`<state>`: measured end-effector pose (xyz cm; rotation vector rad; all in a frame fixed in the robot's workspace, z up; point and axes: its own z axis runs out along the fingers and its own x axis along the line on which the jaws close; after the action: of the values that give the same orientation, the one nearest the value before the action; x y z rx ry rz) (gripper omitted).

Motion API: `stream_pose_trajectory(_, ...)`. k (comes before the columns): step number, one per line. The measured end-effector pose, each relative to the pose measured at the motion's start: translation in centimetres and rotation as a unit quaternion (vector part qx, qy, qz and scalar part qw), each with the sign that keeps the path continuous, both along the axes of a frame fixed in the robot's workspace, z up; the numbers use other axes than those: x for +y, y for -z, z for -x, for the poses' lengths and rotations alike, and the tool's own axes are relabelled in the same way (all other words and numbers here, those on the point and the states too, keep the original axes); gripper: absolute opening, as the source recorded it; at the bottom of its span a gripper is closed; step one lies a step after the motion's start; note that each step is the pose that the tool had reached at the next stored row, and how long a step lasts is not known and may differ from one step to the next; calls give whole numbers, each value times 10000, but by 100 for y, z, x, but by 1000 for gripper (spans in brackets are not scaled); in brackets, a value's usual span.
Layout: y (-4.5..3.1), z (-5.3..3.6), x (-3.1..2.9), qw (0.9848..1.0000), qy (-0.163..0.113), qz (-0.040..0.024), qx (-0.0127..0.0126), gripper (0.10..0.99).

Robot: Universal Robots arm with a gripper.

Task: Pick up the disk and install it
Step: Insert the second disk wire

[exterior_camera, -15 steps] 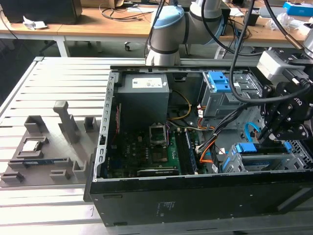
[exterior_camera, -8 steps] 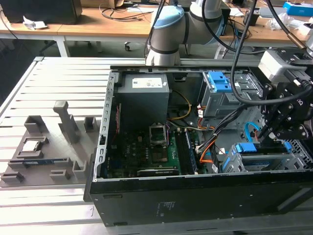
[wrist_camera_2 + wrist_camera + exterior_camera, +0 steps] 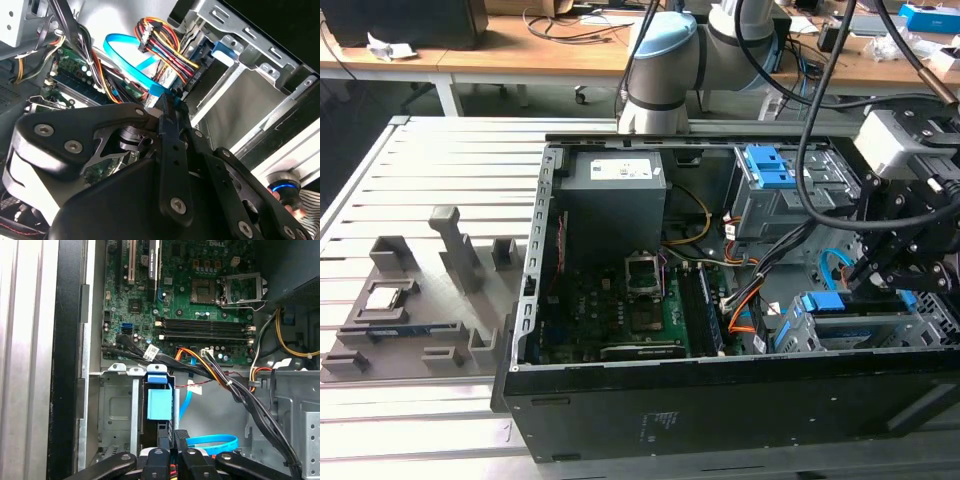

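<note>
Disk (image 3: 850, 325), silver with blue frame (image 3: 159, 402), seated in the drive cage (image 3: 920, 330) at the computer case's (image 3: 720, 390) near right corner, long axis left-right. End effector (image 3: 880, 270) directly above; fingers nearly closed.

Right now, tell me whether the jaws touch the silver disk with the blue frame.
Cannot tell. In the first wrist view the gripper sits right at the disk, hiding any contact.
</note>
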<state>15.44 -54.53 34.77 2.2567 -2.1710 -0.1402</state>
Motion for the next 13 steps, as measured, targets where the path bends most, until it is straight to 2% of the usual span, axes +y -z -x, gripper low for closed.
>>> stream_pose_trajectory(4, 1, -1, -34, 10000, 0, -1, 0, 161)
stream_pose_trajectory(7, 1, -40, -35, 10000, 0, 0, 2, 161)
stream_pose_trajectory(13, 30, -43, -43, 10000, 0, 0, 0, 161)
